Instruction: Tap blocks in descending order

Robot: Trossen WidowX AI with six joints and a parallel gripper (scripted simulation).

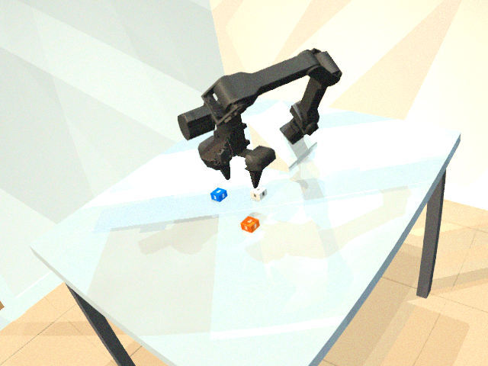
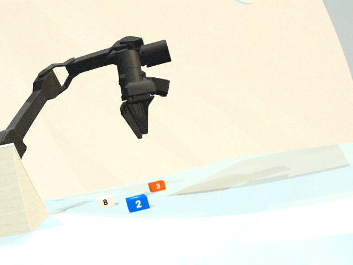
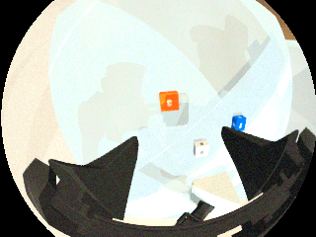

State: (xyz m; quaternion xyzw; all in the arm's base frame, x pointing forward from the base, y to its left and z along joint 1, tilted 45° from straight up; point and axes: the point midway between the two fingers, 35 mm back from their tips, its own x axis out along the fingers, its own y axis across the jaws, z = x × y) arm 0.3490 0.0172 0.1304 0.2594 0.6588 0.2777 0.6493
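Note:
A white block [image 1: 258, 194] [image 2: 105, 201] [image 3: 200, 148] shows the digit 8. A blue block [image 1: 218, 194] [image 2: 138, 203] [image 3: 239, 122] shows a 2 and lies beside it. An orange block [image 1: 249, 224] [image 2: 156, 185] [image 3: 169, 101] shows a 3 and lies apart from the other two. My gripper [image 1: 241, 183] [image 2: 142, 136] [image 3: 181, 133] is open and empty, with its tips well above the blocks and touching none. In the wrist view the orange block is ahead of the fingers, the white one is near the gap between them, and the blue one is by the right fingertip.
The blocks lie on a pale, glossy table [image 1: 275, 307] [image 2: 199, 236]. A light wedge-shaped stand [image 2: 17, 194] [image 3: 215, 188] is at the arm's base, to the left of the white block in the exterior view. Shadows and reflections streak the table top.

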